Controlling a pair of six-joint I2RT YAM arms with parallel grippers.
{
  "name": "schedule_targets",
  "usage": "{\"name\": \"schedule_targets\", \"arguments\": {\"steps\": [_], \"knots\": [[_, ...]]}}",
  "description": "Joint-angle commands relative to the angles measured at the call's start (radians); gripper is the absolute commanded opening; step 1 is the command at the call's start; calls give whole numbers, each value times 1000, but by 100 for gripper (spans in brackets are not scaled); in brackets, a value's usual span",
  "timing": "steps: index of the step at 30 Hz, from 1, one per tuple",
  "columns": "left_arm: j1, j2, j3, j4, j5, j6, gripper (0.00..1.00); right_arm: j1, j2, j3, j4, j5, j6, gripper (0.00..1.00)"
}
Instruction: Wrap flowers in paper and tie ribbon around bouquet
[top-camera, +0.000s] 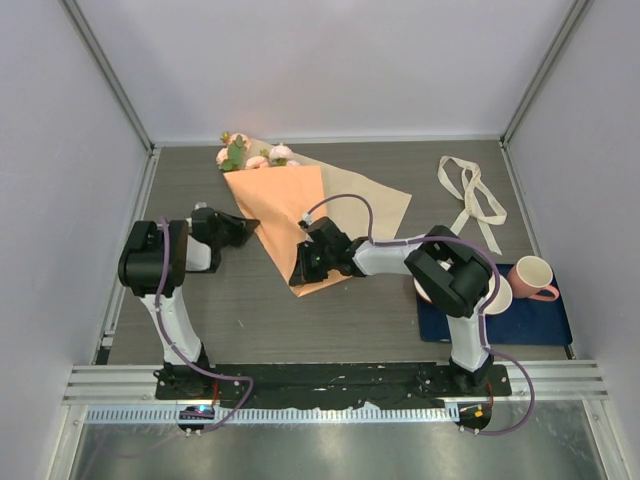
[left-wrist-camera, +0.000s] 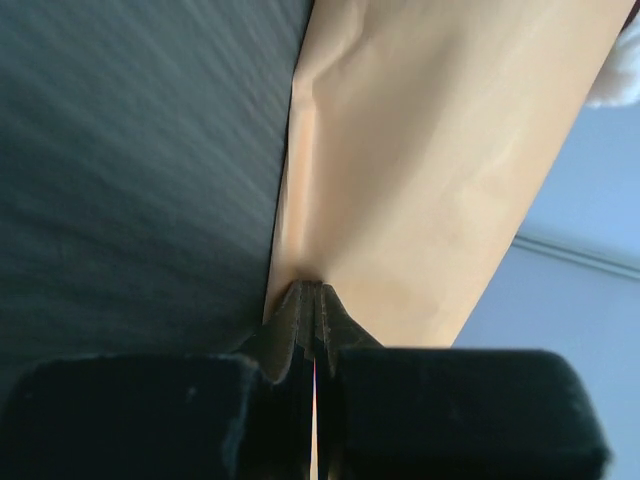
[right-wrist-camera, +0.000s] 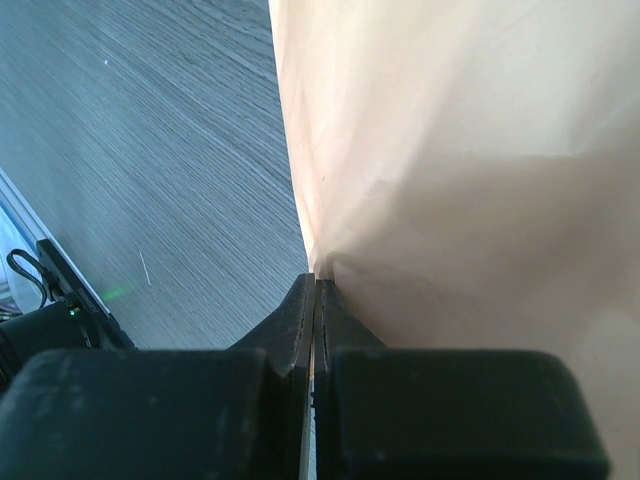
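Observation:
The paper lies across the middle of the table, its salmon-orange face folded over the flowers and a tan flap spread to the right. Only the pink blooms and leaves show, past the paper's far edge. My left gripper is shut on the paper's left edge. In the left wrist view the left gripper pinches the paper. My right gripper is shut on the paper's near tip. The right wrist view has the right gripper clamped on the paper. The ribbon lies loose at the back right.
A dark blue mat lies at the right front with a pink mug on it. A pale bowl is partly hidden under my right arm. Frame posts and walls stand along both sides and the back.

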Motion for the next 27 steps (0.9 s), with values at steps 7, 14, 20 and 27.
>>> {"name": "schedule_targets", "arguments": {"steps": [7, 14, 20, 27], "knots": [[125, 125, 164, -181, -56, -14, 0, 8, 49, 30, -132, 56, -47, 0], [139, 191, 340, -304, -66, 23, 0, 8, 72, 46, -147, 40, -47, 0], [148, 261, 440, -330, -70, -24, 0, 8, 79, 64, -158, 34, -44, 0], [171, 329, 555, -448, -122, -30, 0, 8, 88, 70, -174, 30, -44, 0]]}}
